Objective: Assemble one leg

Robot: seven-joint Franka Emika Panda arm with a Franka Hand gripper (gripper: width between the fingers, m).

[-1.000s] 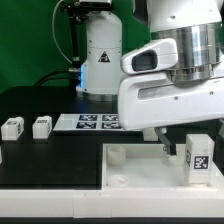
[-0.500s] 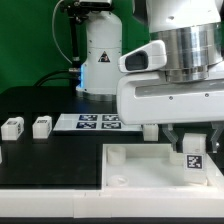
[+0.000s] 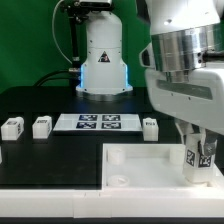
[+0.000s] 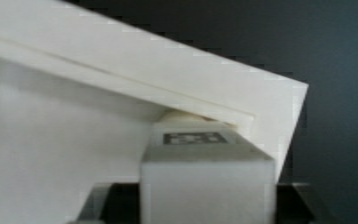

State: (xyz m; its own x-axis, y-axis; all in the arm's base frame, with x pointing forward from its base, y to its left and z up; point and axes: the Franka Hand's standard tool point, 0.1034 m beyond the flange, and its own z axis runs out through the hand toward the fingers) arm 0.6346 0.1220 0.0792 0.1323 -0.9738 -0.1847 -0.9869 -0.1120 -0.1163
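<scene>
My gripper (image 3: 199,150) is shut on a leg (image 3: 200,160), a small white peg with a black-and-white tag. It holds the leg upright at the near corner of the white tabletop panel (image 3: 140,165) on the exterior view's right. I cannot tell whether the leg touches the panel. In the wrist view the leg (image 4: 202,175) stands between the dark fingers (image 4: 119,203), with its tagged end against the panel's corner (image 4: 247,100). Three more legs lie on the black table: two on the exterior view's left (image 3: 12,127) (image 3: 41,126) and one beside the arm (image 3: 150,126).
The marker board (image 3: 98,122) lies behind the panel, in front of the robot base (image 3: 103,60). The panel has raised round sockets at its corners (image 3: 117,154). The big arm body hides much of the exterior view's right.
The wrist has turned and the arm body has shifted toward the exterior view's right. The held leg stays over the panel's corner and sits at the same height.
</scene>
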